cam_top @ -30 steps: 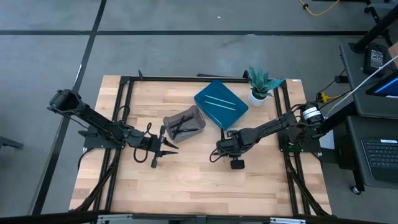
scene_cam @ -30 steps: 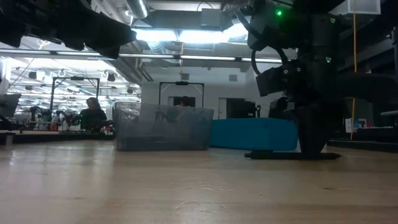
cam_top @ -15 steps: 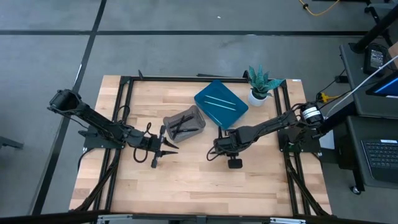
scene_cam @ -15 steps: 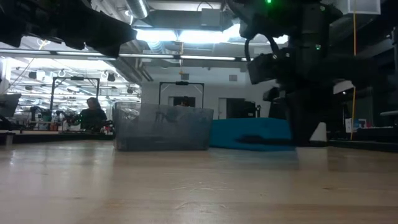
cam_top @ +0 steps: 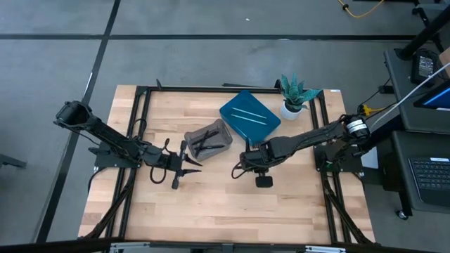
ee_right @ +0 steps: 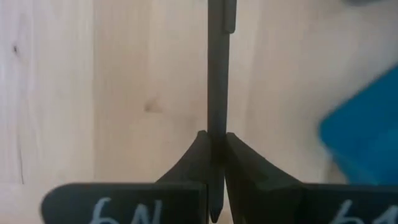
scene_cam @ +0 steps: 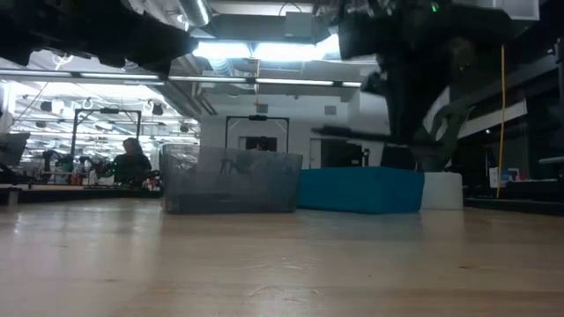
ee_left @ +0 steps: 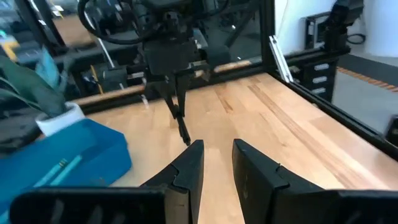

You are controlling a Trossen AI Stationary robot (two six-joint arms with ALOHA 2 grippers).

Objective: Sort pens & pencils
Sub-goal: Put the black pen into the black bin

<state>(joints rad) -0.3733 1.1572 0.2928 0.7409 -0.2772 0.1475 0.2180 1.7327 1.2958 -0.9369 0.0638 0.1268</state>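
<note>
My right gripper (cam_top: 245, 167) hangs over the middle of the table, right of the grey bin, shut on a black pen (scene_cam: 348, 133). The clear grey bin (cam_top: 209, 138) holds several black sticks. The blue tray (cam_top: 249, 116) behind it holds two light blue sticks lying flat. My left gripper (cam_top: 186, 167) waits high over the table, near-left of the bin, open and touching nothing; its fingers (ee_left: 186, 165) stand apart in the left wrist view. My right gripper pinches the black pen between its two fingers near one end (ee_right: 216, 134), coming from above and pointing down. The pen is lifted clear of the table and lies about level. Its long free part (ee_right: 216, 56) sticks out to one side of the fingers.
A potted plant (cam_top: 294, 95) in a white pot stands at the far right, beside the blue tray. A black frame (cam_top: 211, 89) runs around the table's edges. Bare wood (cam_top: 225, 204) stretches along the near half of the table.
My right gripper has risen and drifted a little toward the table's left, toward the grey bin. It has lifted the black pen, which lay on the table a second ago, clear to about the height of the bin's rim, still level.
</note>
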